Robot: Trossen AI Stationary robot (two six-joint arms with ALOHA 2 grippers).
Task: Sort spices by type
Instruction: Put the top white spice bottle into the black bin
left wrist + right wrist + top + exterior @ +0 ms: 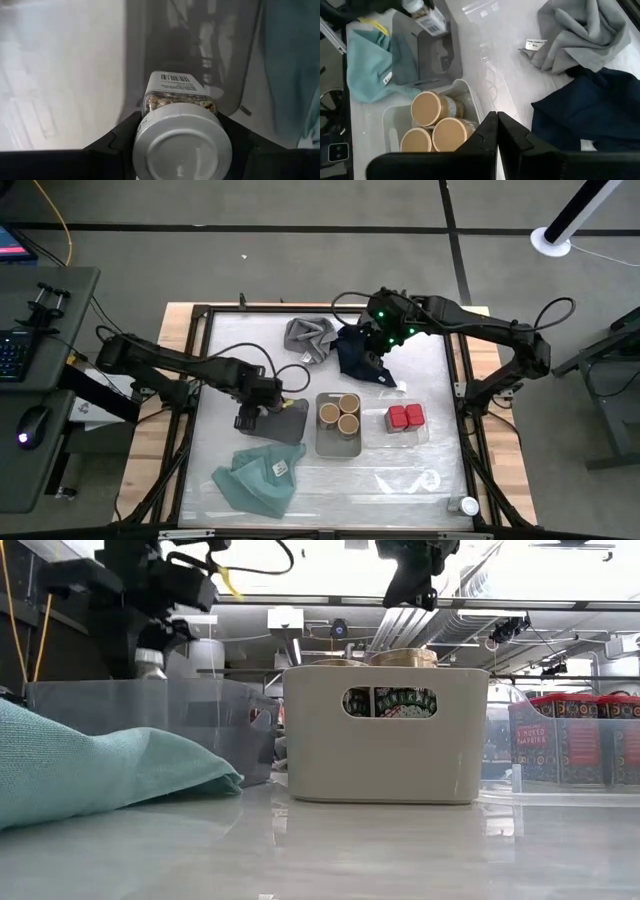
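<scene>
White-capped jar point(176, 131) pinched in left pincer point(175, 150) above glossy table point(430, 380); right pincer point(496, 131) pressed together.

Bright overhead light glares off the table point(400, 840); nearest cloth point(90, 775) perhaps blurred.

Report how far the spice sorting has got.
Done: three round tan-topped jars sit together in the white rectangular tray, and two red boxy jars stand in the clear tray. In hand: the left gripper holds a white-capped jar over the dark grey tray. Left: another white-capped jar lies near the table's corner. The right gripper hovers shut above the table.
</scene>
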